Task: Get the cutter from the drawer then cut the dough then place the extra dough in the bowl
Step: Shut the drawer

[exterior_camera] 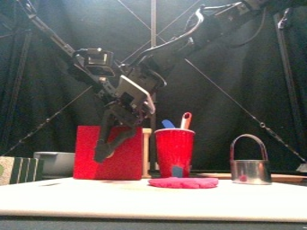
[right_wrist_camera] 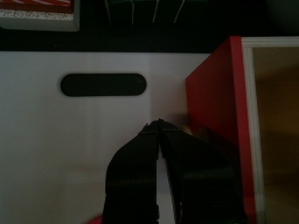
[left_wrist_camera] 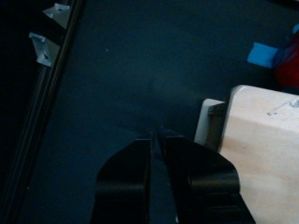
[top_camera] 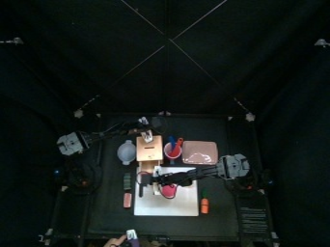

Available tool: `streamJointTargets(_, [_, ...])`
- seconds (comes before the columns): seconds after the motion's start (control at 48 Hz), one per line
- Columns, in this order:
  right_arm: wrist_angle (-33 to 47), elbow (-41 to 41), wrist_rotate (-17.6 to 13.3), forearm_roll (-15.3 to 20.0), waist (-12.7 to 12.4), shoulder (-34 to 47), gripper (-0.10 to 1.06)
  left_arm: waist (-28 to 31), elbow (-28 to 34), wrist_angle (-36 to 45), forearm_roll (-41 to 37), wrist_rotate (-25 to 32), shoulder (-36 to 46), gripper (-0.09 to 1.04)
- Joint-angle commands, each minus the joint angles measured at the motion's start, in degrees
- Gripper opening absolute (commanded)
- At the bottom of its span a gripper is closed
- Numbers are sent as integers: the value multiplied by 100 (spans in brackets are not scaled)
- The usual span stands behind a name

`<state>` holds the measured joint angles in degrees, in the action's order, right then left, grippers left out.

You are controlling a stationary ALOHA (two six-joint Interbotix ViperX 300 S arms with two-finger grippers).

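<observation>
Cutter [exterior_camera: 249, 162] stands upright on the white cutting board [exterior_camera: 144, 202] in the front view, well apart at 3 o'clock from the right gripper [exterior_camera: 108, 154], which hangs before the red drawer front [exterior_camera: 84, 154]. Right wrist view: jaws clenched together, empty, just beside that drawer front. Left wrist view: left gripper [left_wrist_camera: 156, 138] clenched, empty, over the table near the wooden box [left_wrist_camera: 263, 131].

1 camera hangs high above, looking down and slightly toward the far curtain [top_camera: 165, 48], with the table [top_camera: 93, 218] small below. 1 sits at the table's near edge, level, close to the wooden box [exterior_camera: 92, 162]. The 2 wrist cameras look down from close range past their own jaws; both share that box, the right also the white cutting board [right_wrist_camera: 82, 131].
</observation>
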<state>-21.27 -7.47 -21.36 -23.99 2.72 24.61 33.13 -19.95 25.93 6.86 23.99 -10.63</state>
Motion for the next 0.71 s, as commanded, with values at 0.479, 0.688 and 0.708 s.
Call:
streamJointTargets(0.479, [35, 176, -18, -88, -589, -105, 31, -237, 255, -53, -18, 0, -35, 57])
streamJointTargets(0.688, [97, 246, -35, -158, -721, -88, 31, -246, 281, -114, -26, 0, -88, 57])
streamJointTargets(0.708, [105, 246, -44, -167, -747, -79, 31, -246, 281, -114, -26, -9, -105, 57])
